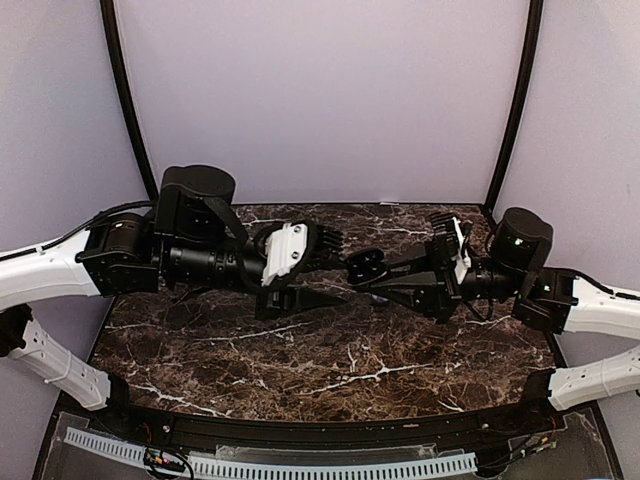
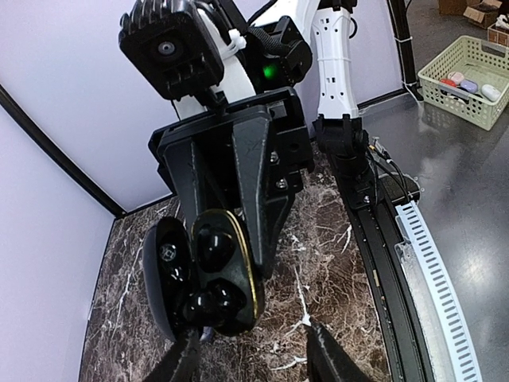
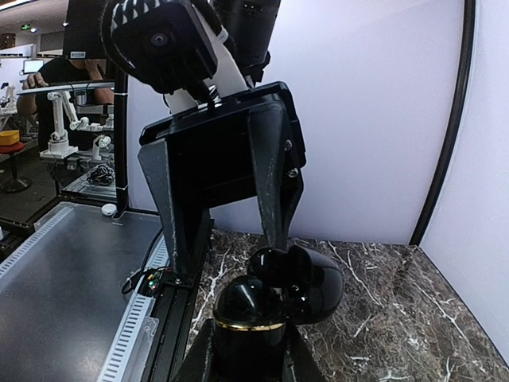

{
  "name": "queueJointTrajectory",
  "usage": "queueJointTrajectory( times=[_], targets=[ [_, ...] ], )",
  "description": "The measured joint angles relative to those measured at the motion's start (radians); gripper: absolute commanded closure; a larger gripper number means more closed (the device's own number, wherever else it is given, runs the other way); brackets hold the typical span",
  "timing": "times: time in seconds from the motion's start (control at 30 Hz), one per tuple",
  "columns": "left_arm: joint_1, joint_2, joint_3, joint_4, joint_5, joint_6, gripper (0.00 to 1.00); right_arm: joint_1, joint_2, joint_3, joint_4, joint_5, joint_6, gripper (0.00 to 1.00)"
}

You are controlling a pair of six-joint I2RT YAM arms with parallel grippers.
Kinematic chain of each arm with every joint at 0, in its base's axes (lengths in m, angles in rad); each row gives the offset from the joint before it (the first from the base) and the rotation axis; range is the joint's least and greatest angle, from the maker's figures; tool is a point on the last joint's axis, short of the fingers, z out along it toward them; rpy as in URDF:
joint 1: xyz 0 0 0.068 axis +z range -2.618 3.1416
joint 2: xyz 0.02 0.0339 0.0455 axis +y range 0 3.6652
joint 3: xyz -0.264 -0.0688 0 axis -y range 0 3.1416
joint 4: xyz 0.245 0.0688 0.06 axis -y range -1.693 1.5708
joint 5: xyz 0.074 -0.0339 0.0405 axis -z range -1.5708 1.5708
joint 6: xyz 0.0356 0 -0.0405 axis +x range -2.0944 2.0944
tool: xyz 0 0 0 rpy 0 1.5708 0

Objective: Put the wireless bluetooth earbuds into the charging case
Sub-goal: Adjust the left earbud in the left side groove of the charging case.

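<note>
The charging case (image 1: pixel 365 266) is black with a gold rim, and its lid is open. My right gripper (image 3: pixel 246 354) is shut on its base and holds it above the table. In the left wrist view the case (image 2: pixel 238 263) faces the camera with two dark earbuds seated in it, one upper (image 2: pixel 213 243) and one lower (image 2: pixel 215 298). My left gripper (image 2: pixel 254 362) is open, its fingers either side of the case's end. In the right wrist view one left finger (image 3: pixel 274 199) reaches down to a dark earbud (image 3: pixel 266 264) at the case's mouth. No pale purple buds show clearly.
The dark marble table (image 1: pixel 330 370) lies below both grippers. A cable rail (image 1: pixel 300 462) runs along the near edge. A pale green basket (image 2: pixel 465 68) with small items stands off the table, beyond the right arm's base.
</note>
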Motion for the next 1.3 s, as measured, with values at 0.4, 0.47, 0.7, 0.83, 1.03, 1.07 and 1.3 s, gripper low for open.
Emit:
queueJointTrajectory(
  times=[0.4,0.47,0.7,0.83,1.03,1.07,1.3],
  targets=[
    [-0.003,0.015,0.013,0.027,-0.024,-0.023,0.55,0.000,0.008,0.000,-0.029,-0.004,0.002,1.00],
    [-0.003,0.024,0.014,0.028,-0.030,-0.034,0.55,0.000,0.006,0.000,-0.029,0.000,0.001,1.00],
    [-0.002,0.031,0.012,0.046,-0.038,-0.061,0.55,0.002,-0.011,0.000,-0.029,0.051,-0.002,1.00],
    [0.000,0.011,0.000,0.066,-0.058,-0.066,0.53,0.002,-0.019,0.000,-0.029,0.095,-0.005,1.00],
    [-0.014,-0.018,-0.003,0.070,-0.084,-0.065,0.53,0.002,-0.023,0.000,-0.037,0.134,-0.005,1.00],
    [-0.018,-0.019,-0.003,0.070,-0.084,-0.065,0.53,0.002,-0.023,0.000,-0.037,0.136,-0.005,1.00],
    [-0.026,-0.016,-0.003,0.070,-0.083,-0.065,0.53,0.002,-0.021,0.000,-0.037,0.148,-0.006,1.00]
  ],
)
